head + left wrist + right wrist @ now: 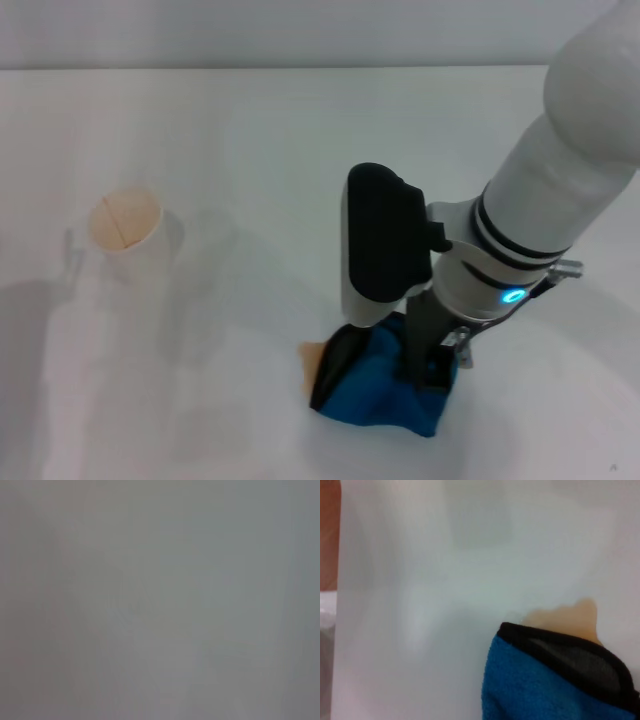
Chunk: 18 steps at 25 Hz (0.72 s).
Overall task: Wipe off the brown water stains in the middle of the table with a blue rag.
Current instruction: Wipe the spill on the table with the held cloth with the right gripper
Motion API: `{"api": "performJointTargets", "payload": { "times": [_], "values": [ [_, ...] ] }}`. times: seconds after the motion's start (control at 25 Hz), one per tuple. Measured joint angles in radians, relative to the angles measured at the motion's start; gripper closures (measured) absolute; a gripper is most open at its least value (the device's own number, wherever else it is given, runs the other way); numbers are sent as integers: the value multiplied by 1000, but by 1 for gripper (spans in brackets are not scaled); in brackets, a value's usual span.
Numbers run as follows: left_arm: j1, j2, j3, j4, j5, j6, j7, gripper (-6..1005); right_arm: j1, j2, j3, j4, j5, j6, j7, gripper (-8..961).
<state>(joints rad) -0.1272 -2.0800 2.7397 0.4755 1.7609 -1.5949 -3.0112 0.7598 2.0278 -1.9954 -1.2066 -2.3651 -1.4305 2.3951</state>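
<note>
Currently my right gripper (pixel 390 372) clamps the folded bright blue rag (pixel 385 395), pressed on the white table (pixel 250 140) over the orange-brown puddle (pixel 312 366), whose left edge peeks out, ready to wipe.

R gripper (pixel 385 365) angled down, fingers (pixel 415 345) clamped shut.

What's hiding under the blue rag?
Part of the brown water stains pokes out beside the blue rag, held by the right tool. Any stain underneath is covered.
</note>
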Motion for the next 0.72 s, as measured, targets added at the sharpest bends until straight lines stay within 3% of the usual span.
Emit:
{"api": "performJointTargets", "payload": {
  "times": [0.36,0.72],
  "values": [
    [0,0,0,0,0,0,0,123,-3,0,-110,10,49,180,1,916],
    [0,0,0,0,0,4,0,123,-5,0,-129,13,129,280,-1,918]
  ]
}}
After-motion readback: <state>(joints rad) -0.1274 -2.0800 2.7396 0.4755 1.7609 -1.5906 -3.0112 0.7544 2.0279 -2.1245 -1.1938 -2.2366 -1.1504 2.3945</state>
